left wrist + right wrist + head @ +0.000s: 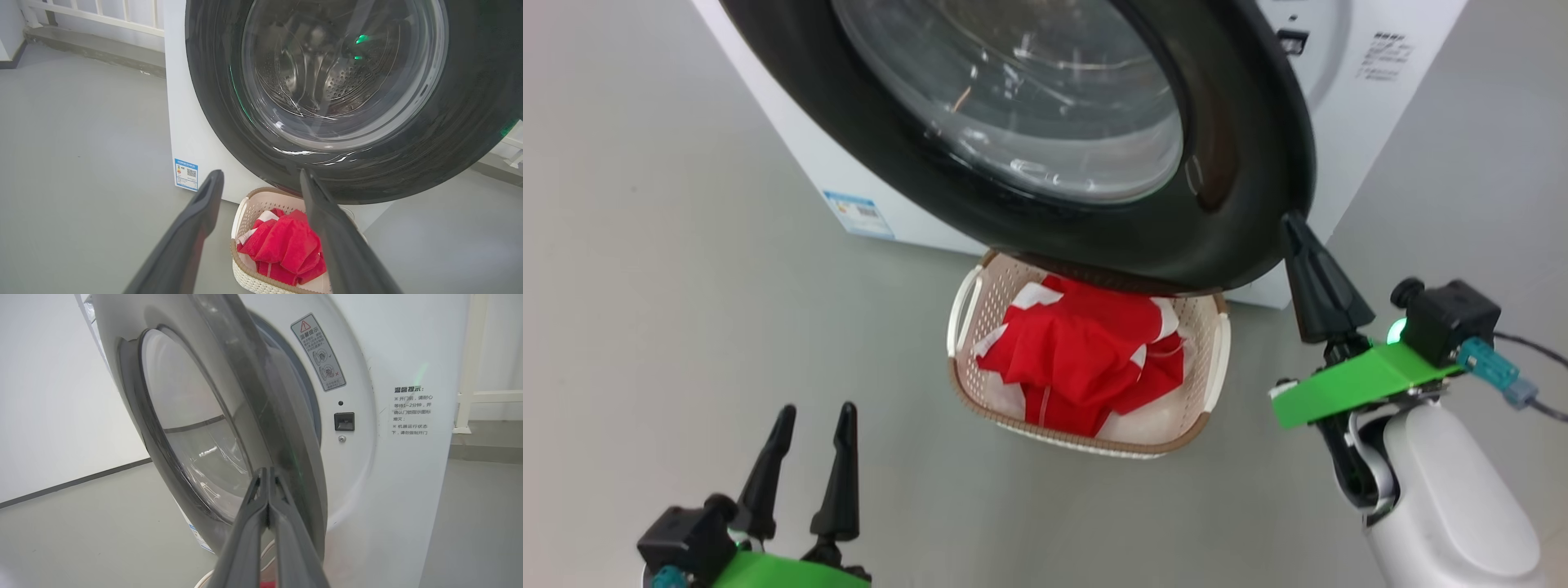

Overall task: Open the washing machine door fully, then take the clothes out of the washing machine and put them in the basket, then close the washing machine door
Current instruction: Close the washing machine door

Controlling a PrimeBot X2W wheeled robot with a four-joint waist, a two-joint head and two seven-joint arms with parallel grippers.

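Observation:
The washing machine door (pixel 1241 163), black-rimmed with a glass bowl, stands ajar in front of the white washing machine (pixel 1347 122) and hangs over the basket (pixel 968 392). The red and white clothes (pixel 1078 351) lie heaped in the basket on the floor. My right gripper (pixel 1293 222) is shut with nothing in it, its tip against the door's lower right edge. In the right wrist view the shut fingers (pixel 265 473) rest on the door's rim (pixel 286 449), with a gap to the machine front (pixel 400 477). My left gripper (pixel 817 412) stands open and empty left of the basket, aimed at the door (pixel 339 102) and the clothes (pixel 286 245).
Bare grey floor (pixel 686 286) spreads left of the machine. A blue label (pixel 186 174) marks the machine's front corner. A white railing (pixel 102 12) runs along the wall behind. The door latch slot (pixel 344 421) shows on the machine front. A cable (pixel 1535 351) trails from my right wrist.

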